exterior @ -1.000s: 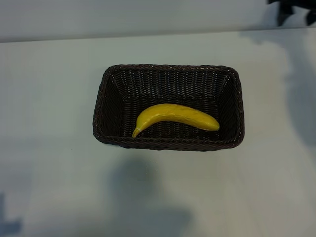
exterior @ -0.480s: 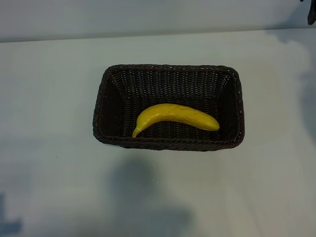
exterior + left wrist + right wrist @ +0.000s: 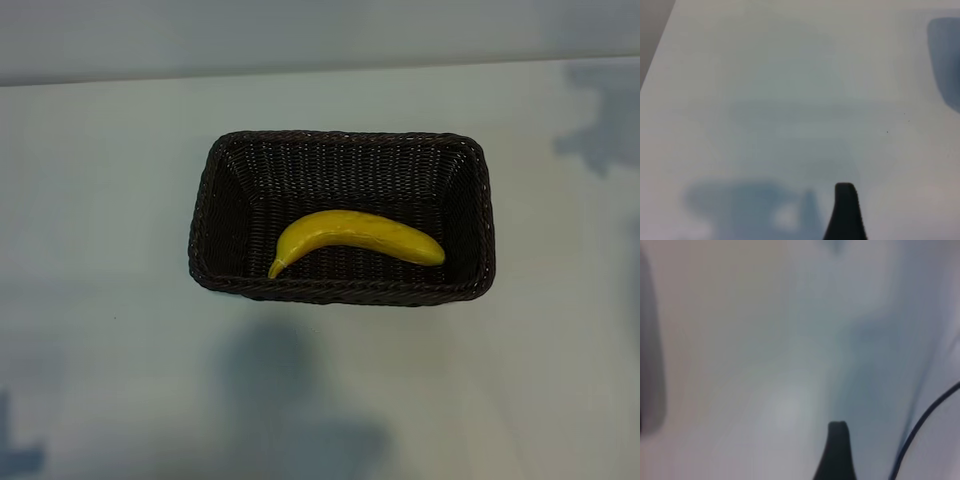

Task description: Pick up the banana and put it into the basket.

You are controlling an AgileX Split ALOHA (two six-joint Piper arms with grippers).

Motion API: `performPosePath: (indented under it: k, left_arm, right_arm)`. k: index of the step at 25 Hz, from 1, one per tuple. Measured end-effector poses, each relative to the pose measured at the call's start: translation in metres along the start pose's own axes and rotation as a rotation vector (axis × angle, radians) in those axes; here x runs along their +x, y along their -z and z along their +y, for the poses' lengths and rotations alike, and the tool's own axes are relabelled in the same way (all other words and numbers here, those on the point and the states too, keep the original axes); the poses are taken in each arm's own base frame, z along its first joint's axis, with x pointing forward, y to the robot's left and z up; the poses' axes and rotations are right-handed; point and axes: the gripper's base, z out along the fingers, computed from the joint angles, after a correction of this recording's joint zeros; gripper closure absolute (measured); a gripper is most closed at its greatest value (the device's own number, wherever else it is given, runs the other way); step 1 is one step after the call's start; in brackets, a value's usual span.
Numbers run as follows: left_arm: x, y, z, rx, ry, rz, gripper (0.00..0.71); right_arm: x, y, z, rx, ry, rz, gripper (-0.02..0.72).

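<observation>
The yellow banana [image 3: 355, 239] lies on the floor of the dark-brown wicker basket [image 3: 205, 215], near its front wall, stem end toward the left. The basket stands in the middle of the white table in the exterior view. Neither arm shows in that view. Of my left gripper only one dark fingertip [image 3: 845, 207] shows, over bare table. My right gripper likewise shows a single dark fingertip [image 3: 837, 447] over bare table. Nothing is held in either, and both stand open.
The table's far edge [image 3: 320, 72] runs along the top of the exterior view. Soft shadows lie on the table in front of the basket and at the right. A thin dark cable [image 3: 925, 422] crosses the right wrist view.
The dark part of the right arm at the exterior view's top right corner has withdrawn out of frame, and its shadow has shifted. Banana and basket have not moved.
</observation>
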Motion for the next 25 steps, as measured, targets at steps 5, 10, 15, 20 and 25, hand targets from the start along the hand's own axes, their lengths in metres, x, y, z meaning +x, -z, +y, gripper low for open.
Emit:
performPosePath:
  k: [5,10,15,20,25]
  left_arm:
    - [0.0,0.0,0.0,0.0,0.0,0.0,0.135]
    - [0.0,0.0,0.0,0.0,-0.004,0.0,0.135]
    - [0.0,0.0,0.0,0.0,-0.003,0.0,0.135]
    - [0.0,0.0,0.0,0.0,-0.003,0.0,0.135]
    - [0.0,0.0,0.0,0.0,-0.003,0.0,0.135]
  right_arm:
    - [0.064,0.015,0.004,0.001,0.0,0.019,0.098]
    - [0.122,0.027,0.008,0.004,-0.002,-0.01,0.098]
    - [0.176,0.027,0.011,0.006,-0.02,-0.049,0.098]
    - [0.221,0.018,0.013,0.011,-0.028,-0.162,0.098]
    - [0.252,0.002,0.014,0.017,-0.029,-0.231,0.098]
